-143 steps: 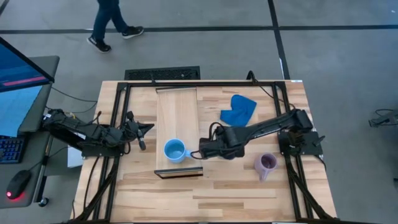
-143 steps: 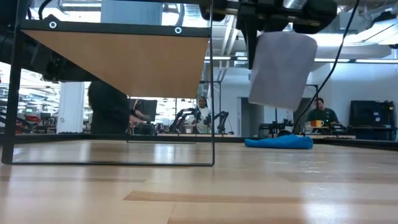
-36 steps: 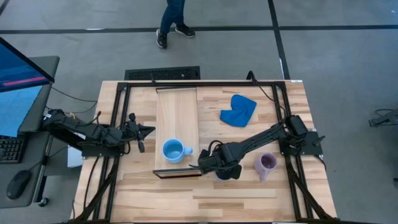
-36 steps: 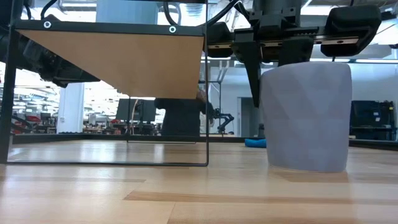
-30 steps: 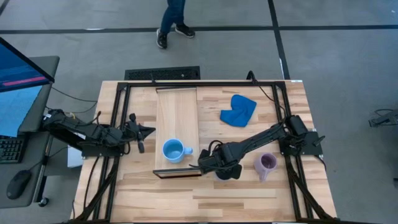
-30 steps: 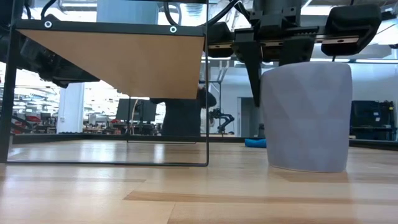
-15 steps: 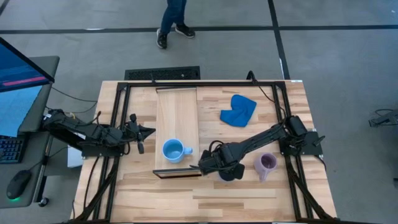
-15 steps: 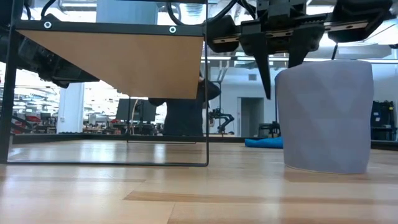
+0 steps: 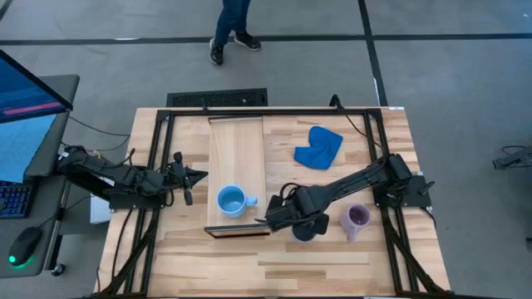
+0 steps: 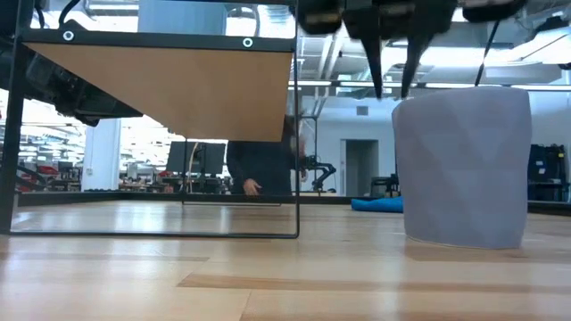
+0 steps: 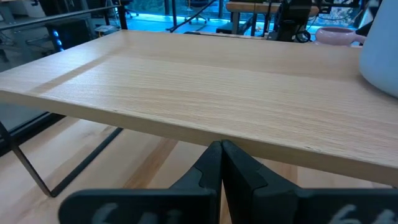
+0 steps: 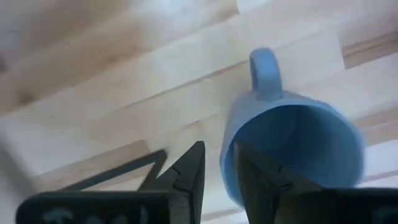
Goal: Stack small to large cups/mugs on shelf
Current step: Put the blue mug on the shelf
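One sky-blue mug sits on the shelf above the tabletop.

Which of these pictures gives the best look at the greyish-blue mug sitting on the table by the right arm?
The right wrist view: it looks straight down into the slate blue mug, showing rim, hollow and handle. The low view shows only its faceted side. The high view mostly hides it under the right gripper. The left wrist view misses it.

A light sky-blue mug sits on the pale wood shelf, which has a dark edge at its near end. The slate-blue mug shows grey and faceted. A lilac mug stands near the bench's right edge. The cloth is bright blue; the bench is striped butcher-block.
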You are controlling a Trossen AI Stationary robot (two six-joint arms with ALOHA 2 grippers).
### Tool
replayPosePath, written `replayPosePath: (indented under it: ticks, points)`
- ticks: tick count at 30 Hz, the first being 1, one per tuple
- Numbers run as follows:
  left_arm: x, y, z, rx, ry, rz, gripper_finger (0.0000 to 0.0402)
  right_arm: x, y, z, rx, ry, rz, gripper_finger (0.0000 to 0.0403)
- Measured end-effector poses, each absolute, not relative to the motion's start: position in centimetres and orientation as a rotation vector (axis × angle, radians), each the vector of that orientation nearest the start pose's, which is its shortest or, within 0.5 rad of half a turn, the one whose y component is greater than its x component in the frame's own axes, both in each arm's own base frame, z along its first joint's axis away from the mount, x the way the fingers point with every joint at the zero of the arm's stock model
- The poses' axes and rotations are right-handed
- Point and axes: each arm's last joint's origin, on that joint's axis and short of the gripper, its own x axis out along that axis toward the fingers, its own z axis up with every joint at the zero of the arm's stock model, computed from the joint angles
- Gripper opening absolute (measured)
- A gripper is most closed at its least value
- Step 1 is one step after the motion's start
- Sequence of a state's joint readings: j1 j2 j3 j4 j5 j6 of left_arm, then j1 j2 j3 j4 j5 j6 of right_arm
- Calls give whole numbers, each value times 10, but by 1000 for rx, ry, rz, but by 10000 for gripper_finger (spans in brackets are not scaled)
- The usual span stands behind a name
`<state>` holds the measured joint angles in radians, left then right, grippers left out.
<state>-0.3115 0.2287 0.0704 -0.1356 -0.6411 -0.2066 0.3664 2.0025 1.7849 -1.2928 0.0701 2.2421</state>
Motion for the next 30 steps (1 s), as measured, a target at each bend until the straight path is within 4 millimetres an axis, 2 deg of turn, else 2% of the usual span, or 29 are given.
replayPosePath:
  ticks: [6,11,21,30]
  points:
    - [102,-15,158,-68,227,353,0,354,135,292,1381,828,-1330,108]
    - [102,-15,158,-49,229,350,0,343,133,316,1178,857,-1167,108]
    - [102,-15,159,-48,218,349,0,344,124,319,608,1121,-799,107]
    - [102,-15,159,-32,219,347,0,349,113,319,428,1191,-674,107]
